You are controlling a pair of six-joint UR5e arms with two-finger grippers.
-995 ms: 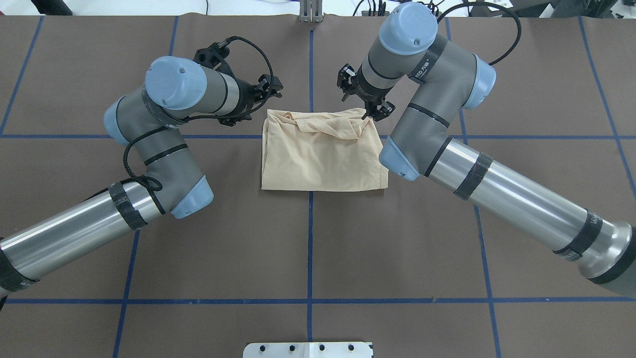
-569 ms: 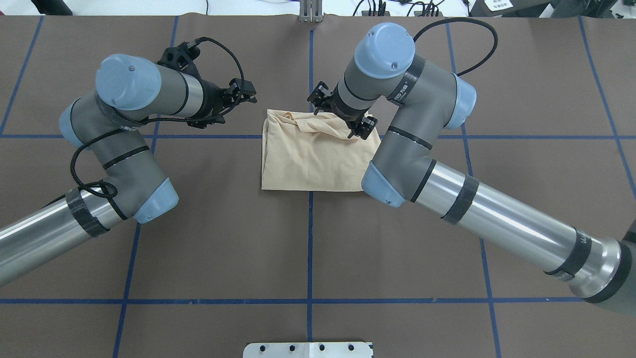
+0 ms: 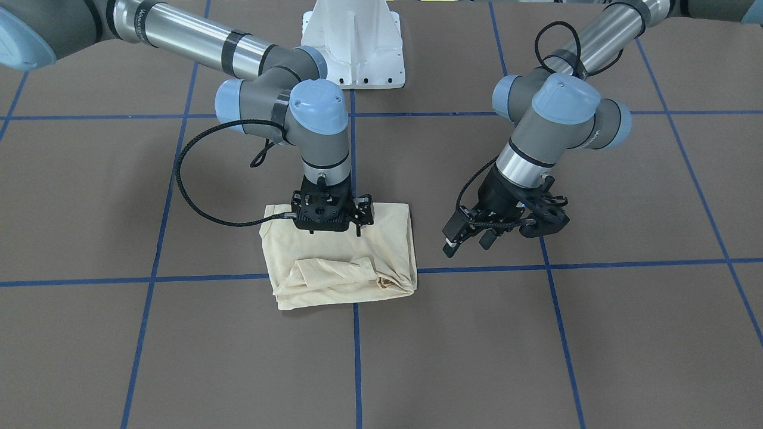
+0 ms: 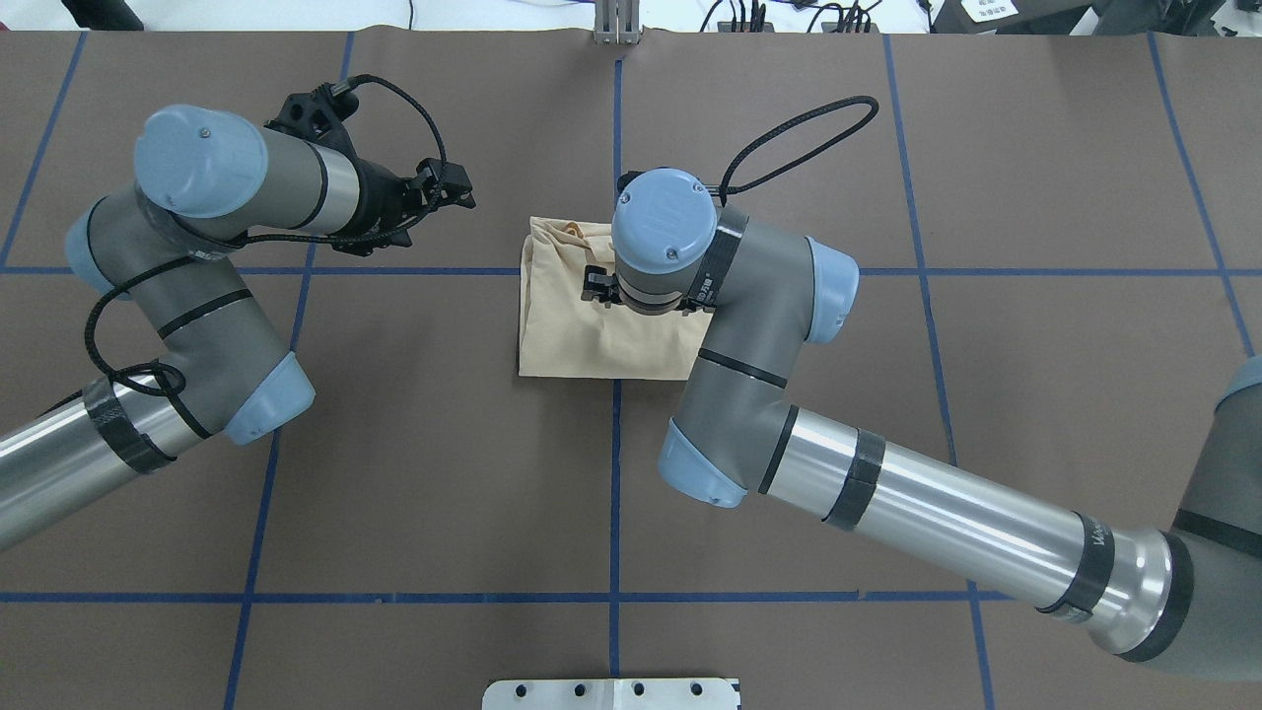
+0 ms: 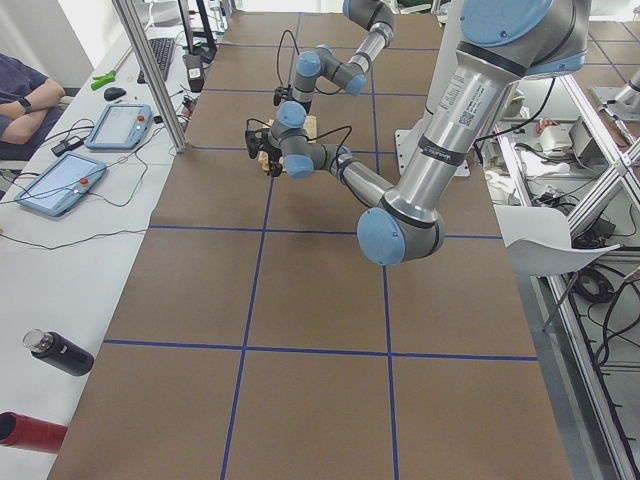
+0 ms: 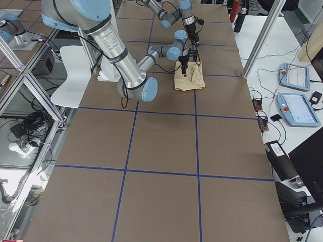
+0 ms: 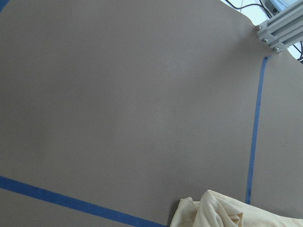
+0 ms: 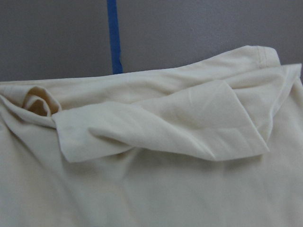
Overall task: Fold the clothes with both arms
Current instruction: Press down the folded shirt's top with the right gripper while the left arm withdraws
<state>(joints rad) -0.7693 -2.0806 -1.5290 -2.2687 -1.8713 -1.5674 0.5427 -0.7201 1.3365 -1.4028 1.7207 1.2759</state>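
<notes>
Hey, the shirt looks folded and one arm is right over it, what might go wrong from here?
The right pincer sits low over the folded T-shirt; sliding sideways might drag the layers apart. The loose flap bunched along one edge may spring open. The right arm's black cable droops near the shirt's corner and might snag it.

The left arm [image 4: 187, 325] and the right arm [image 4: 937, 513] are built alike: polished silver tubes, matt grey joint housings and round light-blue caps, each cap with small screws. Black bands go around the tubes. A black collar on the right arm carries white lettering, too small to read. A black braided cable runs in a loop at each wrist. The left gripper [image 3: 468, 239] and the right gripper [image 3: 331, 221] are black. The pedestal [image 3: 351, 42] is white, with dark bolt holes.
</notes>
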